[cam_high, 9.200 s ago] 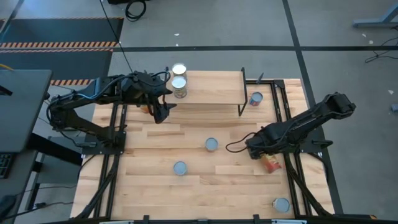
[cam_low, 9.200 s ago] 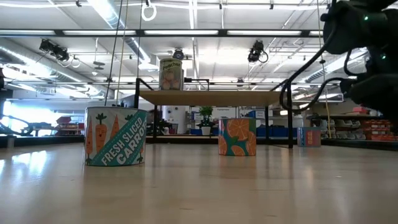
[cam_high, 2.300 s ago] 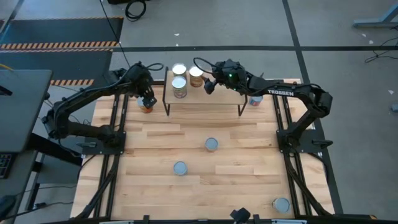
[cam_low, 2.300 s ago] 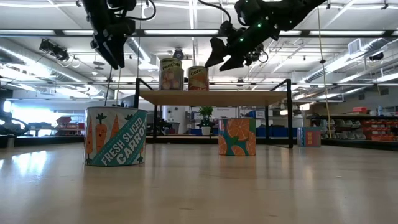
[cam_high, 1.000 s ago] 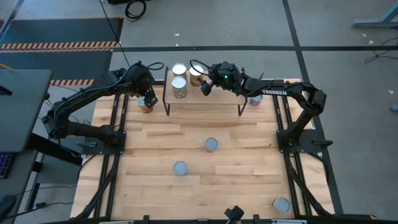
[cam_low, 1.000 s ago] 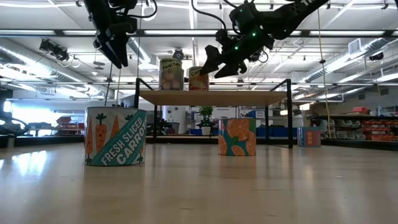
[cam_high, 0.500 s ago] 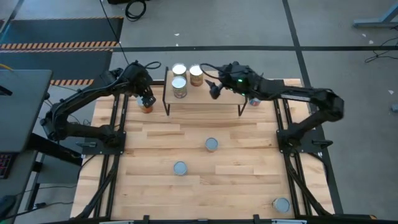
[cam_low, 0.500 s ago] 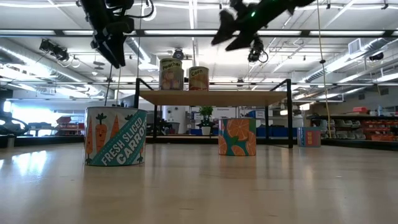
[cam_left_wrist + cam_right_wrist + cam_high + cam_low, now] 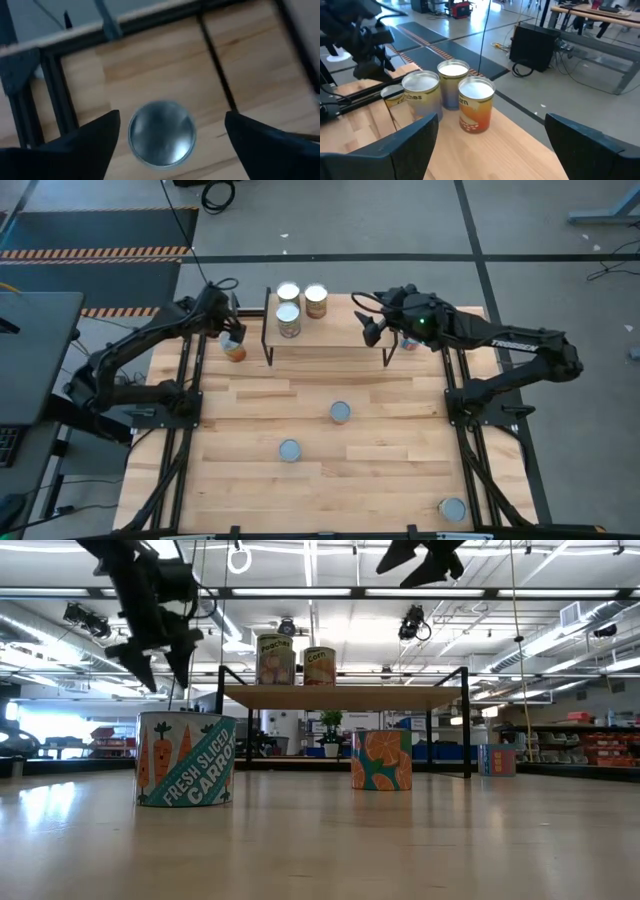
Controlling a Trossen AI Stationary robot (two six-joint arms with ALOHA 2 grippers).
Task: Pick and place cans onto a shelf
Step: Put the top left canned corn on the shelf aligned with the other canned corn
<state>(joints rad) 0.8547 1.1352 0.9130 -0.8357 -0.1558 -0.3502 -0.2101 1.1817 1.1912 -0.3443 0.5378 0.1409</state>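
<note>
The left gripper (image 9: 167,137) hangs spread directly over the can (image 9: 161,131), lined up to grasp; the right gripper (image 9: 490,150), spread and empty, sits to the right of three cans (image 9: 476,105) on the shelf (image 9: 520,150).

overhead, table-level and two wrist views, all sharing the shelf (image 9: 325,330)

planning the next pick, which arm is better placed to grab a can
Left. Its open end effector hangs right over the can left of the shelf. The right end effector is above the shelf, empty, with no loose can under it.
</note>
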